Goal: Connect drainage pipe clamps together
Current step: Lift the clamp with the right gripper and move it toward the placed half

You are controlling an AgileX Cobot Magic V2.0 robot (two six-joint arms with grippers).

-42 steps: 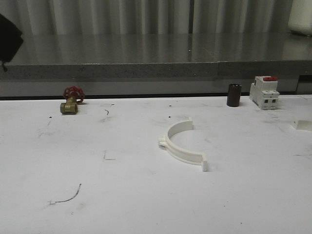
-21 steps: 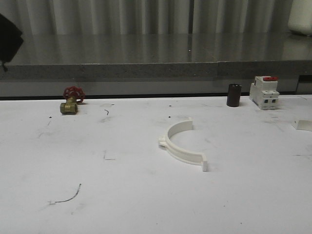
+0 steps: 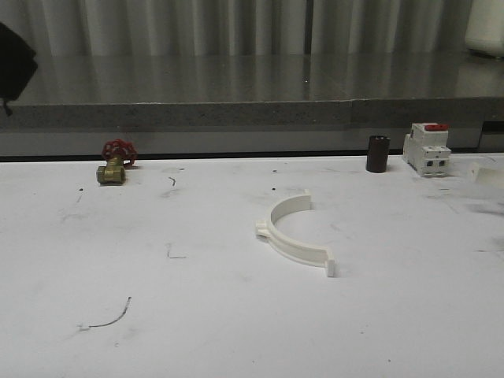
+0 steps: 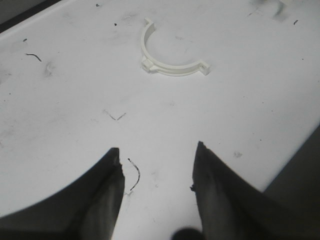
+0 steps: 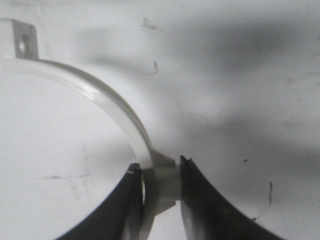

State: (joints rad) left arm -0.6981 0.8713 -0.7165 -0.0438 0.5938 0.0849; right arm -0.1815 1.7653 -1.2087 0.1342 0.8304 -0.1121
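Observation:
One white half-ring drainage pipe clamp [image 3: 295, 236] lies flat on the white table near its middle, open side facing the far right. The left wrist view has it [image 4: 170, 55] well ahead of my left gripper [image 4: 157, 150], which hangs open over bare table with nothing between its fingers. My right gripper [image 5: 160, 167] is shut on the middle block of the second clamp [image 5: 100, 97], whose arc runs out to a flat end tab [image 5: 20, 44]. In the front view a blurred white bit of this clamp [image 3: 484, 175] shows at the right edge, above the table.
A brass valve with a red handwheel [image 3: 116, 163] stands at the back left. A black cylinder [image 3: 378, 153] and a white red-topped breaker [image 3: 428, 148] stand at the back right. The table's edge [image 4: 300, 170] runs close to the left gripper.
The white piece at the right edge of the front view has risen from the table surface and is now blurred. The clamp in the middle has not moved.

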